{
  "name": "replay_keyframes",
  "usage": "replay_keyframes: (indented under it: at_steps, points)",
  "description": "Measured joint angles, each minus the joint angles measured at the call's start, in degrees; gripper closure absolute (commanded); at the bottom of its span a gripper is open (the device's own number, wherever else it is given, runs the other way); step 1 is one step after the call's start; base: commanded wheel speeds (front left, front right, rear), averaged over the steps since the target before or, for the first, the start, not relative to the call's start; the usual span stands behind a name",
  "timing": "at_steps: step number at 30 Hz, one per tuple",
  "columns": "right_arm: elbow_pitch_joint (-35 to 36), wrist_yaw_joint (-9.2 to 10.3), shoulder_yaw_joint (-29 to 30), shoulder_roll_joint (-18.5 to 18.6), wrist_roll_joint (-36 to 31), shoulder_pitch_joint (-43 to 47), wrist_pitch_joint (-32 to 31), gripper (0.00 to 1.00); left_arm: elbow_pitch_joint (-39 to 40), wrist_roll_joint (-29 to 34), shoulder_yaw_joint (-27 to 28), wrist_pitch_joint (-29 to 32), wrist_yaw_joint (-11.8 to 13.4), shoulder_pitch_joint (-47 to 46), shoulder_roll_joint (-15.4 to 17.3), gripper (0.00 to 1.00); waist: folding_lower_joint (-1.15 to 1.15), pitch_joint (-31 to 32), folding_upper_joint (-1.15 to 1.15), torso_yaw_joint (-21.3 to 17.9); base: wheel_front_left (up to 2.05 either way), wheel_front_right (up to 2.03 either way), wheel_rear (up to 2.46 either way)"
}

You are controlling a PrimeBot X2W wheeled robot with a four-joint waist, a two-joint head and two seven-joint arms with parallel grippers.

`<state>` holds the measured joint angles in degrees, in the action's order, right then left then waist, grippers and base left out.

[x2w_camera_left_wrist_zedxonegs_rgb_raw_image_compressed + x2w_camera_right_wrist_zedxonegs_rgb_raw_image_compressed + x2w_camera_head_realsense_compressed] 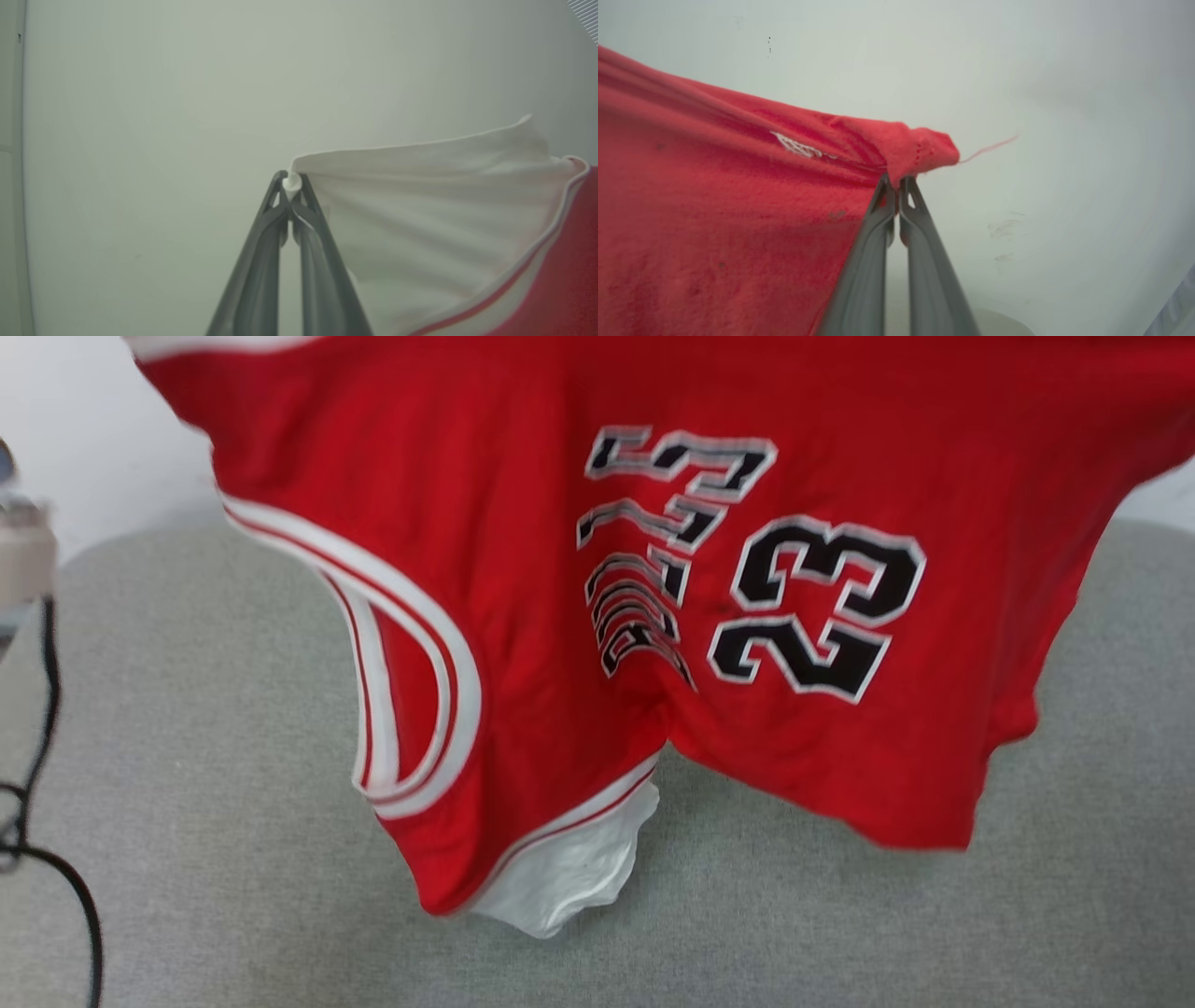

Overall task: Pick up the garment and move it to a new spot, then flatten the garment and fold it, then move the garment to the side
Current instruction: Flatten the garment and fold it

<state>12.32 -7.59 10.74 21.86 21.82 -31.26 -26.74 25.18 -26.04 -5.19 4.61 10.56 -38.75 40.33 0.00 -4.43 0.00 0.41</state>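
Nearest the lens in the head view, one garment (pixel 523 569), red with two black digits, 23, hangs spread in the air above the grey worktop (pixel 187 728). One black cable (pixel 49 681) trails at the left edge.

In the left wrist view, the left pincer (pixel 292 181) has its two fingers clamped together on the garment's white edge.

In the right wrist view, the right pincer (pixel 897 181) has its two fingers pinching a red corner, where one loose thread (pixel 990 147) sticks out.

The garment (pixel 523 569) hangs over the surface (pixel 233 896), left gripper (pixel 292 179) at its left end, right gripper (pixel 896 179) at its right. A cable (pixel 56 877) lies left.
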Motion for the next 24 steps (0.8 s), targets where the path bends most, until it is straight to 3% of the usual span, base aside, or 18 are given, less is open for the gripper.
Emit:
replay_keyframes:
  at_steps: [3,6,12,17,24]
  points:
    - [-1.68,0.0,-0.09,0.96,-0.98,-5.12,1.09,1.0,-3.59,-0.45,-0.82,0.83,-2.41,-6.51,1.11,1.0,0.0,-2.85,0.0,-0.11,0.0,0.0,0.0]
    - [-3.63,0.0,-1.49,3.64,-3.75,-11.32,2.87,1.0,-8.8,-0.33,-3.1,1.63,-6.36,-14.21,2.75,1.0,0.01,-6.29,0.0,-0.15,0.0,0.0,0.0]
    - [-11.98,0.0,-4.47,5.53,-7.53,-25.85,6.64,1.0,-21.28,3.32,-8.46,0.73,-12.71,-32.45,2.22,1.0,0.02,-14.13,0.0,-0.1,0.0,0.0,0.0]
    - [-22.04,0.0,-6.9,5.63,-11.39,-40.36,10.53,1.0,-32.47,7.53,-12.03,-1.34,-14.75,-47.66,-0.67,1.0,0.02,-20.61,0.0,0.03,0.0,0.0,0.0]
    - [-37.1,-0.07,-8.0,3.04,-17.57,-56.84,17.27,1.0,-49.4,12.45,-15.74,-7.58,-16.07,-64.48,-5.17,1.0,0.02,-28.23,0.0,0.01,0.0,0.0,0.0]
